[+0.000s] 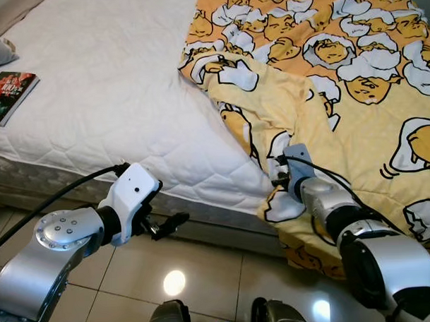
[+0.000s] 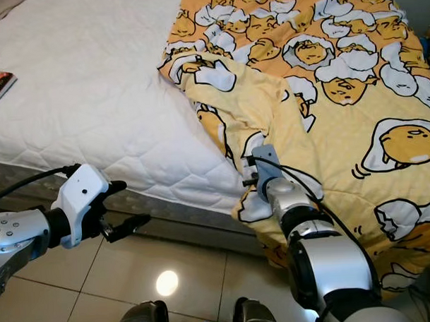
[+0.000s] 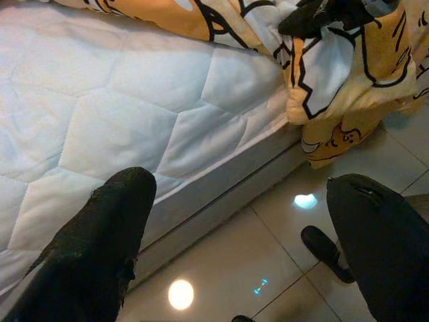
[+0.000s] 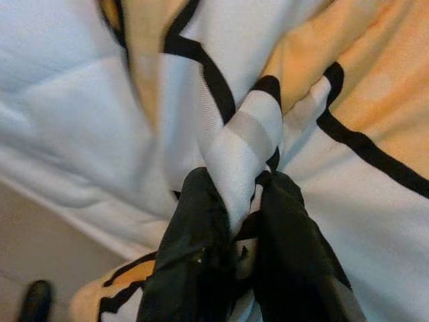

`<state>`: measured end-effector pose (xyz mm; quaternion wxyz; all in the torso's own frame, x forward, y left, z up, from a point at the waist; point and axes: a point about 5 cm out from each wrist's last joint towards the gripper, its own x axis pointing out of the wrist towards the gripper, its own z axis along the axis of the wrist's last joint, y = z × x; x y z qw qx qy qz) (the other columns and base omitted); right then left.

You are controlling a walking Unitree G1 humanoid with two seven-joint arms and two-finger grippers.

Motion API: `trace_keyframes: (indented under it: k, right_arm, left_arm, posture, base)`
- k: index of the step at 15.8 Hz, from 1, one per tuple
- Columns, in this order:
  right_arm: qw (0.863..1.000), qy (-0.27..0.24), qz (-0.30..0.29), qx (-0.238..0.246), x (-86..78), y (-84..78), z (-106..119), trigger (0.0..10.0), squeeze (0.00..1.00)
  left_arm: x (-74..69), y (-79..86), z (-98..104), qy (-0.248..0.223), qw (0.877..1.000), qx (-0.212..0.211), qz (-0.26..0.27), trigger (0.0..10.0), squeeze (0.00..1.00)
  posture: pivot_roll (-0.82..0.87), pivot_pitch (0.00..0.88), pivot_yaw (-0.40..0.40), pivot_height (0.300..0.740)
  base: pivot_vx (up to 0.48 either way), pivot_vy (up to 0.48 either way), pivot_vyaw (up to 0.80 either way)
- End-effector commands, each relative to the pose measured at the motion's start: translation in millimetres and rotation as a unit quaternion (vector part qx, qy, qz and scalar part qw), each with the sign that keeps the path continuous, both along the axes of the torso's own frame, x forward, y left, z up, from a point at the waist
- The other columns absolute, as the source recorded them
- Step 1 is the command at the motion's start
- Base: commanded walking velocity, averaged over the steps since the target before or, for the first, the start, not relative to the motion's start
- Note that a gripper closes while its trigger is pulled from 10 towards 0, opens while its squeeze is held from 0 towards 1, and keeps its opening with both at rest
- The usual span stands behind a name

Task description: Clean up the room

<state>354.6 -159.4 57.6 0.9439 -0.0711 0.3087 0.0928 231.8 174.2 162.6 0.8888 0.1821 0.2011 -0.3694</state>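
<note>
Between the right gripper's pressed-together black fingers, a pinched fold of yellow cartoon-egg print blanket, white quilted mattress just beside, left gripper spread over tiled floor

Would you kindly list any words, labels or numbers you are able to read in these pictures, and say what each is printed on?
None can be read.
Book on the white mattress: its cover carries lettering, too small and blurred to read.
Yellow blanket, pinched by the right gripper: cartoon pictures, no words.
</note>
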Motion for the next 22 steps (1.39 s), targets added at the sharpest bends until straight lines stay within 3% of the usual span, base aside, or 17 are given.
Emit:
trace_keyframes:
  k: [1, 3, 5, 7, 8, 11, 12, 13, 14, 15, 19, 22]
  right_arm:
    - [0.998, 0.006, 0.053, 0.040, -3.5, 7.9, -3, 0.0, 0.00]
    - [0.981, 0.012, 0.163, 0.108, -8.8, 17.0, 0, 0.0, 0.00]
    - [0.921, 0.037, 0.344, 0.180, -27.4, 36.6, -1, 0.0, 0.00]
    - [0.797, 0.135, 0.542, 0.229, -76.9, 45.4, -13, 0.0, 0.00]
    - [0.773, 0.152, 0.564, 0.247, -87.8, 46.2, -14, 0.0, 0.00]
    - [0.774, 0.147, 0.564, 0.250, -91.6, 49.4, -21, 0.0, 0.00]
    - [0.783, 0.131, 0.561, 0.236, -90.8, 50.7, -21, 10.0, 0.00]
    - [0.788, 0.121, 0.553, 0.240, -91.3, 52.9, -18, 10.0, 0.00]
    - [0.793, 0.120, 0.545, 0.245, -92.0, 54.6, -16, 10.0, 0.67]
    - [0.798, 0.115, 0.537, 0.249, -90.7, 57.5, -14, 10.0, 1.00]
    - [0.793, 0.104, 0.540, 0.262, -88.4, 68.1, -10, 10.0, 1.00]
    - [0.810, 0.090, 0.528, 0.240, -86.3, 65.6, -8, 10.0, 1.00]
  left_arm:
    - [-1.7, 3.4, -3, 0.010, 1.000, 0.002, 0.004, 10.0, 0.00]
    - [-1.0, 3.8, -3, 0.010, 1.000, 0.002, 0.005, 10.0, 0.00]
    - [-1.8, 4.4, -3, 0.011, 1.000, 0.002, 0.005, 10.0, 0.00]
    - [-3.0, 3.3, -4, 0.014, 1.000, 0.001, 0.000, 10.0, 0.00]
    - [-2.8, 2.8, -3, 0.015, 1.000, 0.001, -0.004, 10.0, 0.00]
    - [-0.2, 1.4, -3, 0.015, 1.000, 0.001, -0.010, 10.0, 0.00]
    - [0.3, 1.0, -2, 0.015, 1.000, 0.001, -0.012, 10.0, 0.00]
    - [1.5, 1.3, -2, 0.013, 1.000, 0.003, -0.012, 10.0, 0.00]
    - [2.1, 1.8, -3, 0.012, 1.000, 0.004, -0.011, 10.0, 0.00]
    - [1.8, 2.3, -2, 0.011, 1.000, 0.002, -0.009, 10.0, 0.00]
    - [-0.6, 5.0, -3, 0.012, 1.000, 0.003, -0.001, 10.0, 0.00]
    - [2.4, 6.6, -3, 0.007, 1.000, 0.000, 0.008, 10.0, 0.00]
  posture:
    - [0.17, 0.181, 0.020, 0.740]
    - [0.17, 0.181, 0.020, 0.740]
    - [0.16, 0.178, 0.024, 0.740]
    - [0.16, 0.176, 0.033, 0.740]
    - [0.16, 0.176, 0.036, 0.740]
    - [0.16, 0.179, 0.051, 0.740]
    - [0.16, 0.174, 0.051, 0.740]
    - [0.16, 0.175, 0.048, 0.740]
    - [0.16, 0.177, 0.043, 0.740]
    - [0.16, 0.176, 0.041, 0.740]
    - [0.16, 0.169, 0.035, 0.740]
    - [0.16, 0.154, 0.033, 0.740]
  base:
    - [0.000, 0.000, 0.00]
    - [0.000, 0.000, 0.00]
    - [0.000, 0.000, 0.00]
    - [0.000, 0.000, 0.00]
    - [0.000, 0.000, 0.00]
    - [0.000, 0.000, 0.00]
    - [0.000, 0.000, 0.00]
    - [0.000, 0.000, 0.00]
    - [0.000, 0.000, 0.00]
    - [0.000, 0.000, 0.00]
    - [0.000, 0.000, 0.00]
    - [0.000, 0.000, 0.00]
